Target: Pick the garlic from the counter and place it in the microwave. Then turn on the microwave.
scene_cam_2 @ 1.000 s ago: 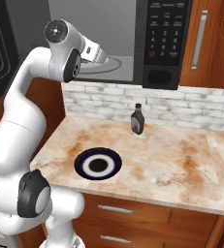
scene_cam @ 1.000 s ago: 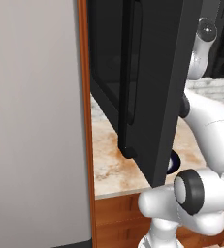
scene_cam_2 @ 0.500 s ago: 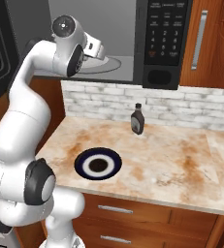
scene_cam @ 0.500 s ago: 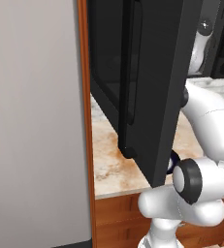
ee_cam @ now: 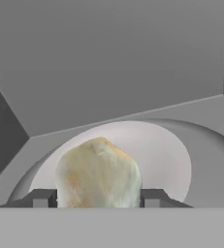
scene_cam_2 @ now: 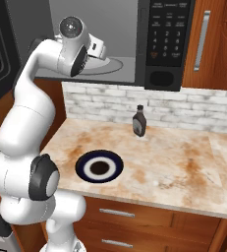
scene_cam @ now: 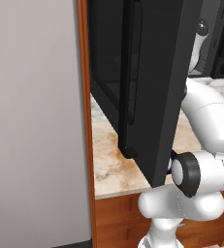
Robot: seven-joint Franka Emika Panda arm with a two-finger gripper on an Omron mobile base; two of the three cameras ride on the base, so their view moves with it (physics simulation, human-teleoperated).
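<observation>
The tool (ee_cam: 98,197) grips the garlic (ee_cam: 98,174) between its fingers inside the microwave (scene_cam_2: 134,42), above the turntable (ee_cam: 167,155); keypad digits readable, small labels blurry.

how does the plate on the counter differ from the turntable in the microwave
The plate is dark blue with a white ring and dark centre; the turntable is plain pale grey. The plate lies bare on the counter; the turntable sits inside the open microwave, with the garlic held in the tool in front of it. Both are round and flat.

A dark sauce bottle (scene_cam_2: 139,121) stands near the brick wall (scene_cam_2: 184,106), apart from a blue-rimmed plate (scene_cam_2: 99,166).
</observation>
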